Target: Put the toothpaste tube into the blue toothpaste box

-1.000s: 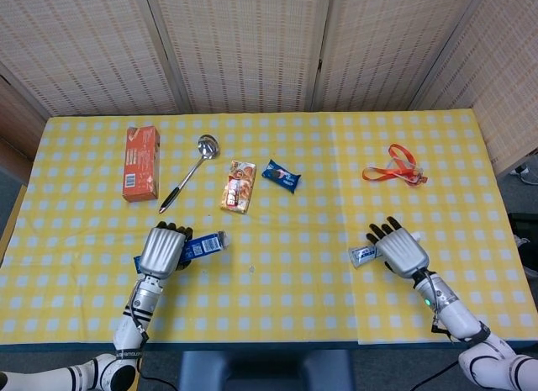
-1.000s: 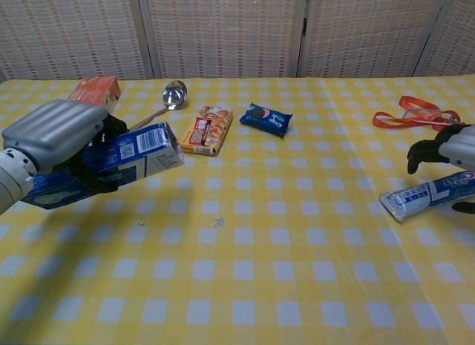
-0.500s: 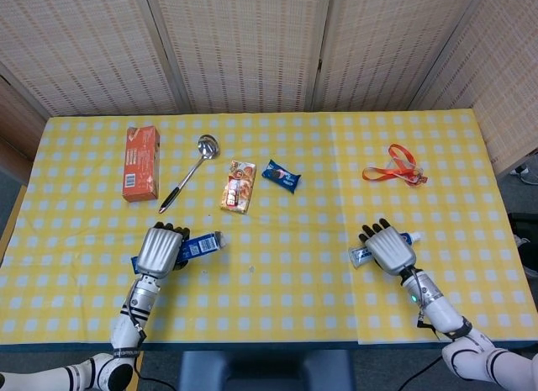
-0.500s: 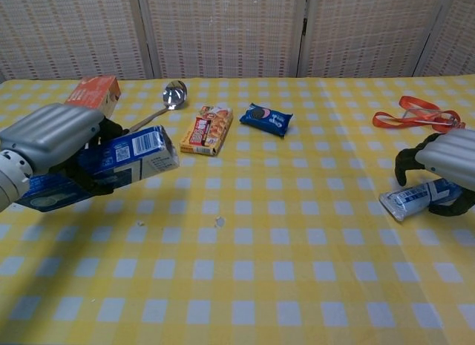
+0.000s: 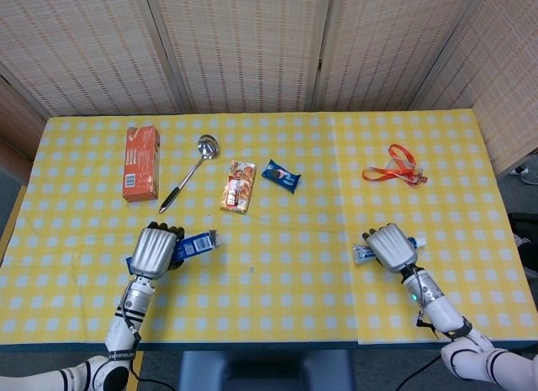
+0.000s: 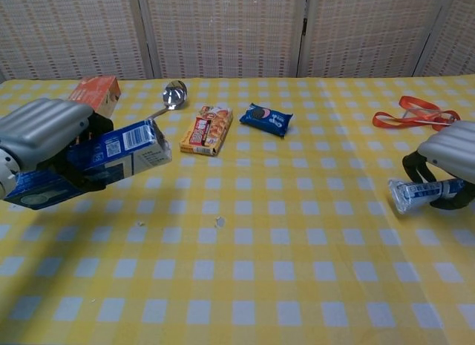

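Observation:
My left hand (image 5: 155,249) (image 6: 43,133) grips the blue toothpaste box (image 5: 195,244) (image 6: 119,150) and holds it off the yellow checked table, its end pointing right. At the right side, my right hand (image 5: 391,246) (image 6: 450,159) has its fingers wrapped around the white and blue toothpaste tube (image 5: 364,255) (image 6: 415,193). The tube's flat end sticks out to the left of the hand. The tube's cap end (image 5: 418,241) shows just past the hand in the head view.
An orange box (image 5: 140,162), a metal ladle (image 5: 188,173), a snack pack (image 5: 239,187) and a blue cookie packet (image 5: 281,176) lie across the far middle of the table (image 5: 286,265). An orange lanyard (image 5: 395,168) lies far right.
My right hand has closed down over the toothpaste tube and grasped it. My left hand with the blue box has drifted slightly left.

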